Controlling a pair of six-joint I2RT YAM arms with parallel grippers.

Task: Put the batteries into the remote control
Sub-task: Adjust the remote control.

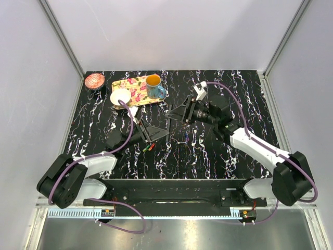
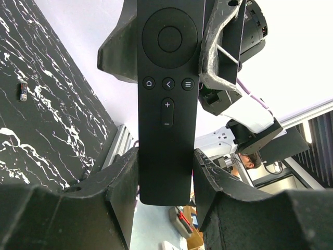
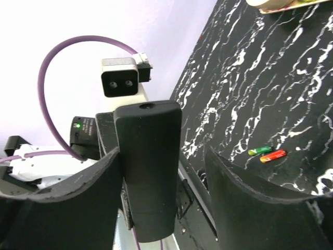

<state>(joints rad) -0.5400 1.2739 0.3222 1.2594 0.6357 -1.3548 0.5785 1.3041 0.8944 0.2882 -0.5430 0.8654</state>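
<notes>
The remote control (image 2: 167, 104) is a slim black slab held off the table, its button face toward the left wrist camera. My left gripper (image 2: 166, 162) is shut on its lower end. My right gripper (image 3: 164, 156) is open around the other end. The remote's plain back (image 3: 148, 172) lies against one finger, with a clear gap to the other finger (image 3: 234, 187). In the top view the two grippers (image 1: 151, 130) (image 1: 178, 112) meet over the table's middle. A green battery (image 3: 261, 151) and a red-orange battery (image 3: 272, 156) lie side by side on the table. A blue-purple battery (image 2: 23, 90) lies apart.
A floral yellow tray (image 1: 130, 86) at the back left holds a mug (image 1: 154, 86). A white round dish (image 1: 120, 97) sits at the tray's near corner, and a pink bowl (image 1: 94, 80) stands in the back left corner. The table (image 1: 244, 104) is black marble-patterned with walls around it.
</notes>
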